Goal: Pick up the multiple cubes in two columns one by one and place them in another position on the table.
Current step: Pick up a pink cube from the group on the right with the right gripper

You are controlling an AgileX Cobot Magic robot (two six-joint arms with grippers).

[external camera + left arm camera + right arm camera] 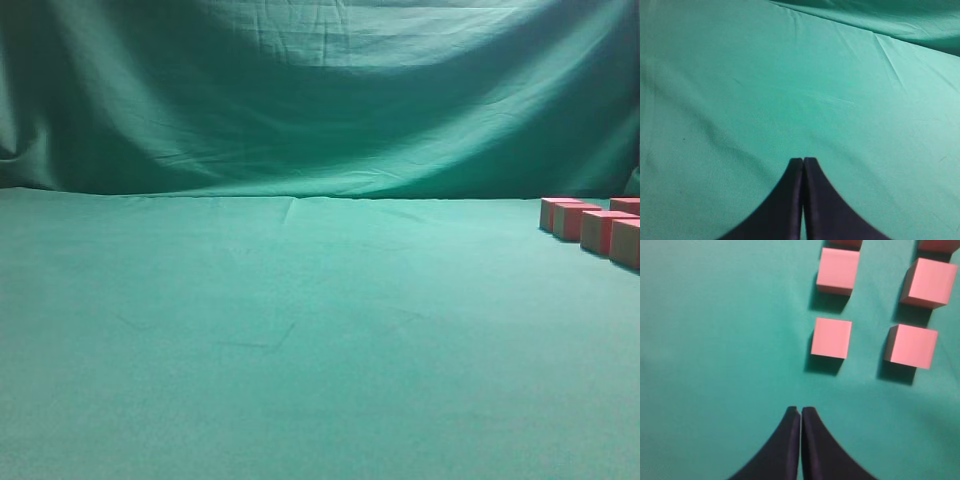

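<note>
Several pinkish-red cubes [830, 337] stand in two columns on the green table [715, 340] in the right wrist view, the nearest pair just ahead and right of my right gripper [800, 410]. That gripper is shut, empty, and hangs clear of them. The same cubes [598, 230] show at the far right edge of the exterior view, where neither arm appears. My left gripper [803, 161] is shut with nothing between its black fingers, over bare green cloth [765, 90].
A draped green backdrop [320, 90] rises behind the table. Its fold also shows at the top right of the left wrist view. Bare cloth [280, 340] covers the middle and left of the table.
</note>
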